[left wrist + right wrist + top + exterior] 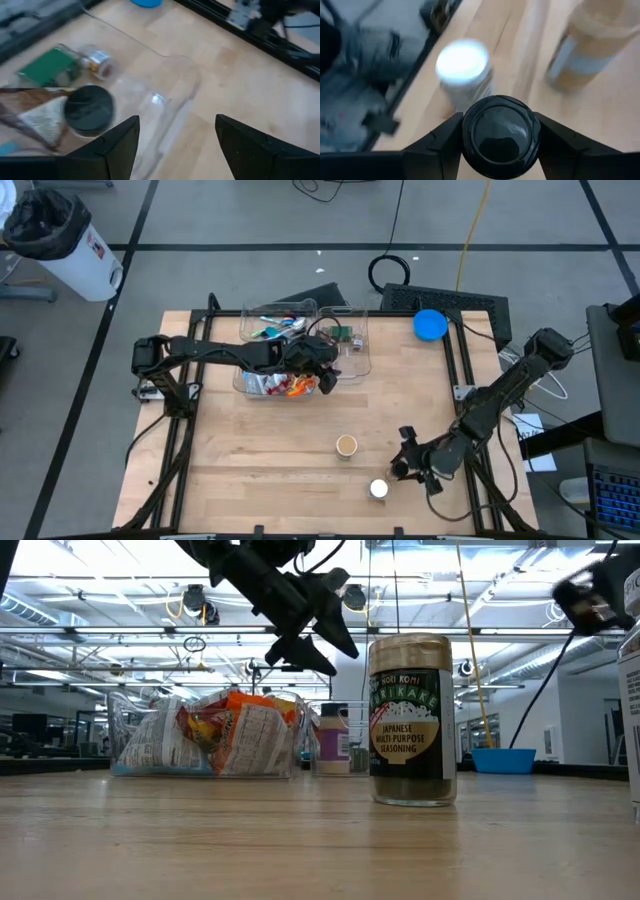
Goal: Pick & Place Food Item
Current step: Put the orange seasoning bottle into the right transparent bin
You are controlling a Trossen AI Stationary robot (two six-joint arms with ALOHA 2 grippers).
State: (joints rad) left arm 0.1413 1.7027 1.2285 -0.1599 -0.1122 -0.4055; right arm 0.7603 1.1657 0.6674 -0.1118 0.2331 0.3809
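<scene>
My right gripper is near the table's front right, shut on a black-capped jar. Just beyond it a white-lidded jar and a brown-lidded seasoning jar stand upright on the table. My left gripper hangs open over the clear bins at the far middle and holds nothing. In the bin below it lie a black-lidded jar, a green packet and a small jar. My right gripper has the jar's round black cap pinched between its two fingers, one on each side. The fingers come slanting down from the table's right side. The jar is lifted off the table.
A clear bin full of snack packets sits by the left gripper. A blue bowl rests at the far right, beside a black frame rail. Bare wood lies between the bins and the jars.
</scene>
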